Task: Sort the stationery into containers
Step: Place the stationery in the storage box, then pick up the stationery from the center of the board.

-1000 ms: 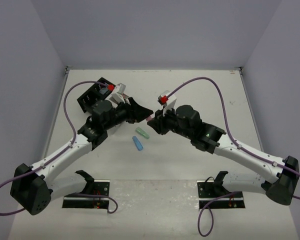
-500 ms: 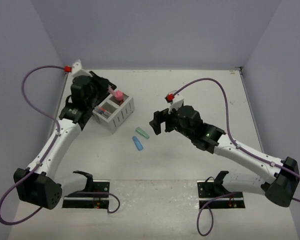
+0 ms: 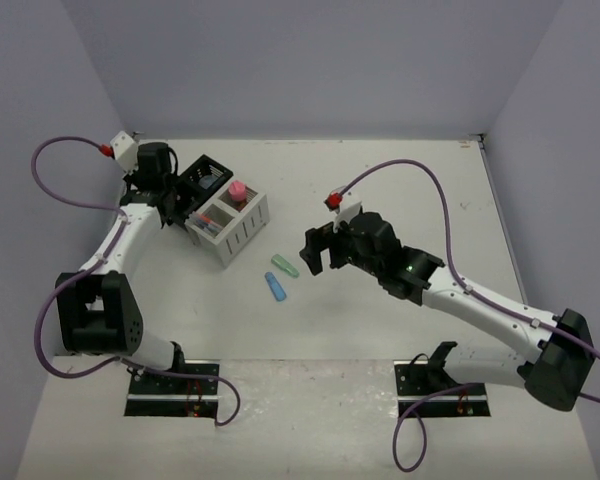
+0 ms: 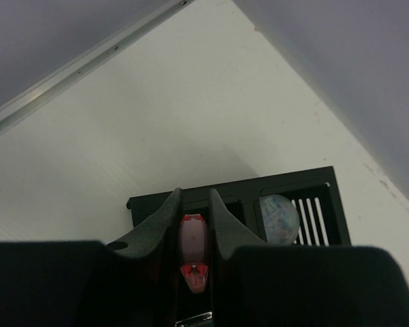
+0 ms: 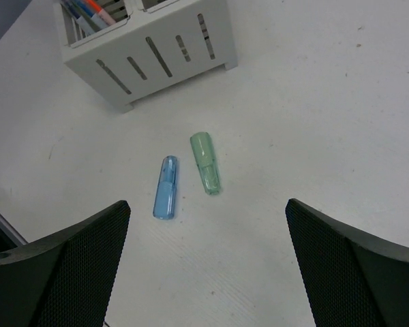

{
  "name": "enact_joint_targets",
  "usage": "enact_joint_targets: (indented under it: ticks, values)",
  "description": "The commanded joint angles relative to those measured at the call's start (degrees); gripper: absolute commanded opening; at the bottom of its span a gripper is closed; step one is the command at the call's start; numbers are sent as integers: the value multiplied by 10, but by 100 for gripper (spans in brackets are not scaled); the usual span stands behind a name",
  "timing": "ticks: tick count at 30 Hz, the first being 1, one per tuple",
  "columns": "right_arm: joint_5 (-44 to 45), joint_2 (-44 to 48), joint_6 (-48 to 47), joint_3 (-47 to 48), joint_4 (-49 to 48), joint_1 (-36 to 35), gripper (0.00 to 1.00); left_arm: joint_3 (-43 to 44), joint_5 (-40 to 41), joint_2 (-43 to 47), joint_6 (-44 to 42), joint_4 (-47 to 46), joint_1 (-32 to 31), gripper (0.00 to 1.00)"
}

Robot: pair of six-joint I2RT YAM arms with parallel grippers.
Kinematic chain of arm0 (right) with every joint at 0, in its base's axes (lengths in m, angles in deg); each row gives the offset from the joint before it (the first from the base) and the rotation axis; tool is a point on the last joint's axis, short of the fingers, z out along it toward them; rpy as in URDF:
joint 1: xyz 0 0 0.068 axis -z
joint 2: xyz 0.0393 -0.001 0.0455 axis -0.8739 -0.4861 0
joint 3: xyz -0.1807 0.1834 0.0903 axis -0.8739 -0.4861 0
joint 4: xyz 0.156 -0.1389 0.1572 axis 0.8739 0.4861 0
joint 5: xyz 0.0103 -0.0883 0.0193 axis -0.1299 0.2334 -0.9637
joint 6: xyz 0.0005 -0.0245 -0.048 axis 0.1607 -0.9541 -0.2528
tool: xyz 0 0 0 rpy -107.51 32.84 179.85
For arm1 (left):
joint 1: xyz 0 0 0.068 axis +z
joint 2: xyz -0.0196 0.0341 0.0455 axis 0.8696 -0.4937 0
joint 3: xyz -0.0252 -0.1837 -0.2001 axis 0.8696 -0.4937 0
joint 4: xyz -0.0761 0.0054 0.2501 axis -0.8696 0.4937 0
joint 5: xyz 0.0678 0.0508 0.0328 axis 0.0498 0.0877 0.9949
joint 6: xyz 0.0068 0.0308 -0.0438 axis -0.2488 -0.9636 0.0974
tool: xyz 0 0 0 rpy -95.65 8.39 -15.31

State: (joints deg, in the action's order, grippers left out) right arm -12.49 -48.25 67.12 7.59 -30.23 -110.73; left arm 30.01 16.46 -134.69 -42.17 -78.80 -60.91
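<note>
My left gripper (image 4: 194, 195) is shut on a short pink stick (image 4: 192, 246), which stands between its jaws over the left compartment of the black container (image 4: 235, 192). A small clear rounded piece (image 4: 278, 218) lies in that box's right compartment. In the top view the left gripper (image 3: 176, 190) is at the black container (image 3: 206, 180). Beside it the white container (image 3: 236, 235) holds a pink-capped bottle (image 3: 237, 189) and pens (image 5: 90, 9). A green stick (image 5: 206, 162) and a blue stick (image 5: 166, 188) lie on the table. My right gripper (image 5: 206, 204) hovers open above them, holding nothing.
The left wall and the table's back left corner are close behind the black container. The white container (image 5: 150, 51) stands just beyond the two loose sticks. A purple cable (image 3: 420, 175) loops over the right arm. Bare tabletop (image 3: 410, 190) lies to the right.
The two grippers met at the table's middle around the pink stick. The right one opened and let go. The left arm swung with the stick to the black container at the far left.
</note>
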Motion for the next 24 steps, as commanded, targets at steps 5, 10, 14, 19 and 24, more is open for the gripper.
enact_joint_targets:
  ticks: [5,10,14,19,24]
  values:
    - [-62,-174,-61,92,58,-1,89,-23,3,9,24,-52,4,87]
    - [-66,-281,-68,190,98,-1,73,-31,-35,58,37,-22,4,100]
    - [-32,-354,-72,241,123,-1,68,-31,-94,144,19,6,4,100]
    - [-36,-415,-73,284,155,-2,63,-47,-170,261,-16,13,4,100]
    - [-32,-476,-72,311,173,-9,59,-44,-241,309,-51,23,4,100]
